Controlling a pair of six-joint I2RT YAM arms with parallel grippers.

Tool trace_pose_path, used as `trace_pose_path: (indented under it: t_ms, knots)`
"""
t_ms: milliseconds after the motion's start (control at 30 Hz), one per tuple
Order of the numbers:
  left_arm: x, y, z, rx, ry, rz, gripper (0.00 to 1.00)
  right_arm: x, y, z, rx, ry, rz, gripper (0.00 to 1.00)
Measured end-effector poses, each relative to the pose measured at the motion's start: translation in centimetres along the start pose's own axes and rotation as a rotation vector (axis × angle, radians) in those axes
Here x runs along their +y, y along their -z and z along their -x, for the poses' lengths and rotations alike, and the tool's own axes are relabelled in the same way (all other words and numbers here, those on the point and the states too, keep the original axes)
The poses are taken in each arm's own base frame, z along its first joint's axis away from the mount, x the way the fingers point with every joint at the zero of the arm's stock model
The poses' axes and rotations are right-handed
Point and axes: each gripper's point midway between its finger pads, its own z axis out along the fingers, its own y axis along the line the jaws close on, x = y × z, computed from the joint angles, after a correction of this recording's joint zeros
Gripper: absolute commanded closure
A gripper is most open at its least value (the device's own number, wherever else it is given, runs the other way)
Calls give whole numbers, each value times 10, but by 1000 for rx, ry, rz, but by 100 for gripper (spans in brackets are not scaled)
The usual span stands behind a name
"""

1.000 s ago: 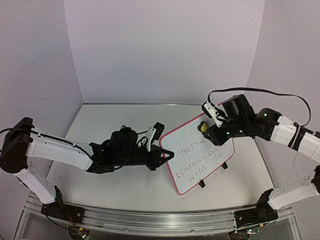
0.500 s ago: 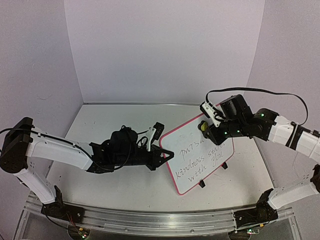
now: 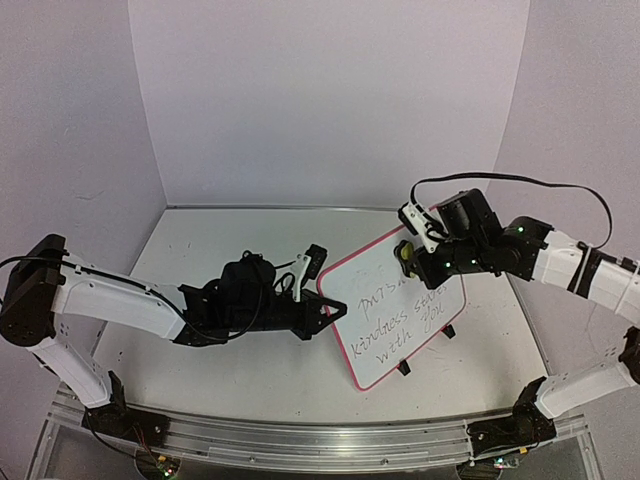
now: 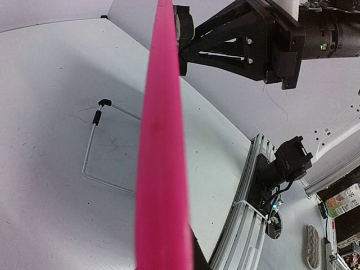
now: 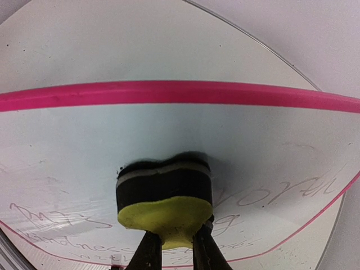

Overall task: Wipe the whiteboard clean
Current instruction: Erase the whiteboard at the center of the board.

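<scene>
Wiping step about to begin.
On the tabletop (image 3: pixel 200 250) the whiteboard (image 3: pixel 372 355) stands tilted, your left hand (image 3: pixel 328 305) pinching its left edge, your right hand (image 3: pixel 407 256) pinching the eraser block (image 5: pixel 164 197) against its top. Next, sweep down over the writing (image 3: pixel 400 310), pressing evenly.

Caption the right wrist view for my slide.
Right gripper holds a small yellow-and-black eraser block against the pink-framed white whiteboard, near its dark handwriting.
</scene>
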Motion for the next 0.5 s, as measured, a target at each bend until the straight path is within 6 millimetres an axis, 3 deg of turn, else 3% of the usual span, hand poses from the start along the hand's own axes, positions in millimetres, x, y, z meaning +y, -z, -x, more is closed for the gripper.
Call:
trace_pose_path:
  t_ms: [100, 333, 400, 500]
  knots:
    - [1, 0, 1, 2, 13, 7, 100, 19, -2, 4, 1, 26, 28, 88]
    - [6, 0, 0, 5, 47, 22, 100, 94, -1, 21, -12, 137, 128, 88]
    - [6, 0, 0, 7, 48, 23, 100, 105, 0, 23, -15, 143, 136, 89]
    - [6, 0, 0, 8, 51, 24, 100, 107, 0, 24, -13, 137, 111, 89]
